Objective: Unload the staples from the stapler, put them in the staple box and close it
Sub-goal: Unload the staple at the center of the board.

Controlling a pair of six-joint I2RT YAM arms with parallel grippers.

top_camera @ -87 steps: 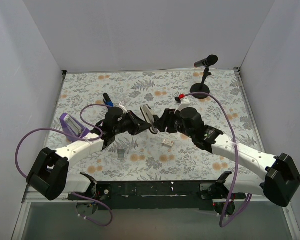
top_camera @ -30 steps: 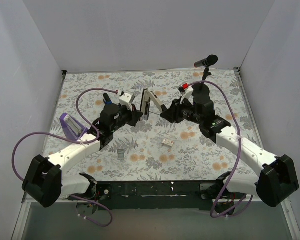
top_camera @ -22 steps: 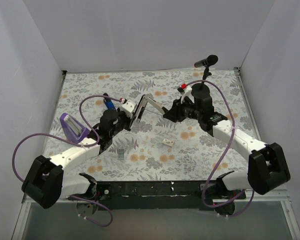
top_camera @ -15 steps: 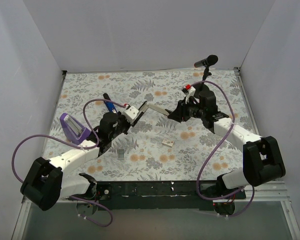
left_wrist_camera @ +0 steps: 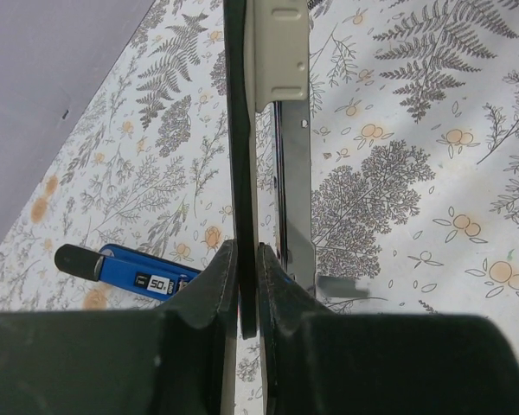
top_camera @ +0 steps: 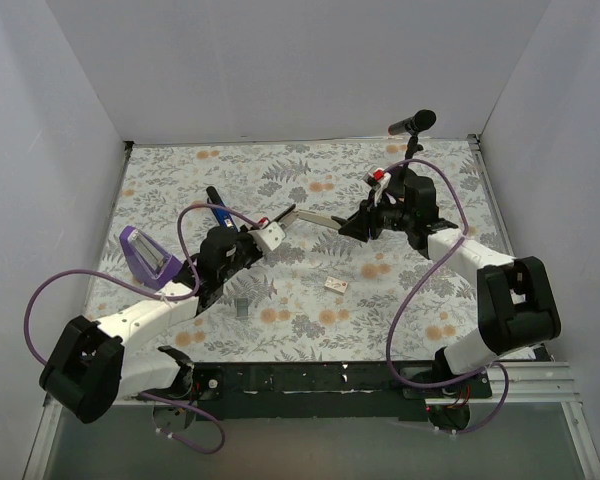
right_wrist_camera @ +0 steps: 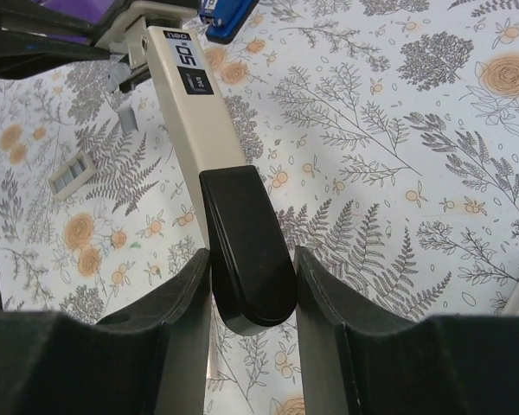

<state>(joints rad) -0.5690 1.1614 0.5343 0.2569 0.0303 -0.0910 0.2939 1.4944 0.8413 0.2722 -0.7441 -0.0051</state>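
Left end effector (left_wrist_camera: 246, 259): pinched nearly closed on a thin black edge of the stapler (right_wrist_camera: 195, 112). Right end effector (right_wrist_camera: 253, 258): fingers set against both sides of the stapler's rounded black tip, gripping it. Stapler spans between the two arms over the middle of the floral table (top_camera: 310, 330), its parts spread apart and its silver channel (left_wrist_camera: 296, 173) exposed.

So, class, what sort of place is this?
Probably a robot test booth, not an office: plain white walls box in a floral-covered table, two robot arms bolted at its near edge hold a stapler between them, and a microphone stands at the back.
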